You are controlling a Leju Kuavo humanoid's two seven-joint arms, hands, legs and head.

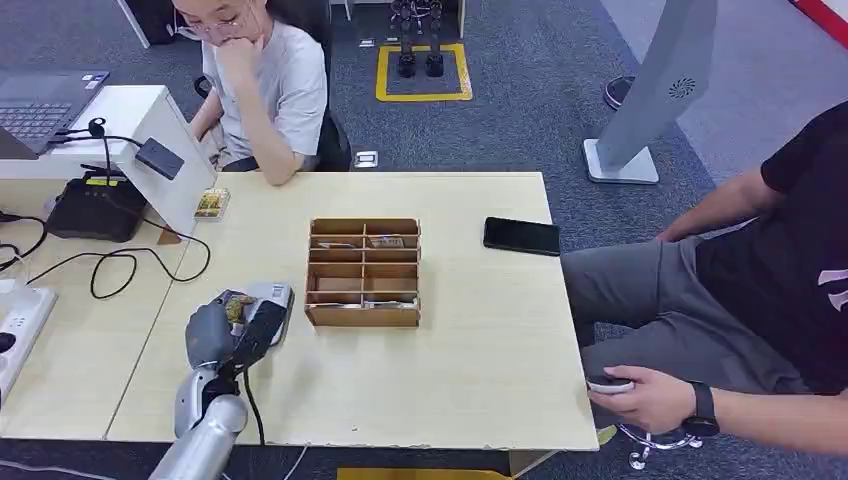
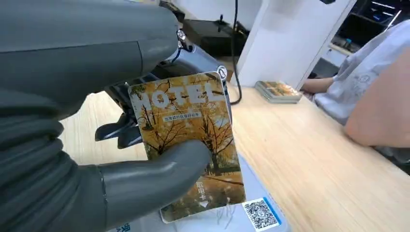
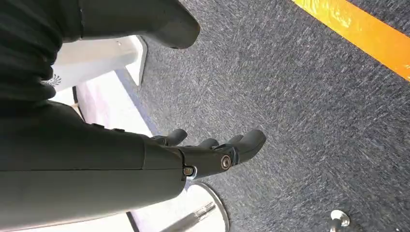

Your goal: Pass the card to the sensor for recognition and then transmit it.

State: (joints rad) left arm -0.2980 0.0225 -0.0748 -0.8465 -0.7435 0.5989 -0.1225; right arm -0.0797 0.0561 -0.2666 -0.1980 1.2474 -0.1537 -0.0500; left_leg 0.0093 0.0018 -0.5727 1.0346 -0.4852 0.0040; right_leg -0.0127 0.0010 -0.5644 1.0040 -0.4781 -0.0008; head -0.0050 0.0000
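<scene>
A hotel card printed with yellow autumn trees is pinched between the thumb and fingers of my left hand. The hand holds it just above a white sensor pad near the table's left front. In the left wrist view the pad carries a QR code and lies right under the card's lower end. A small stack of similar cards lies at the back left, also seen as the card stack. My right hand hangs over the carpet, fingers apart and holding nothing.
A brown compartment box stands mid-table, a black phone to its right. A white stand, a black device and cables sit at the left. One person sits behind the table, another person at the right.
</scene>
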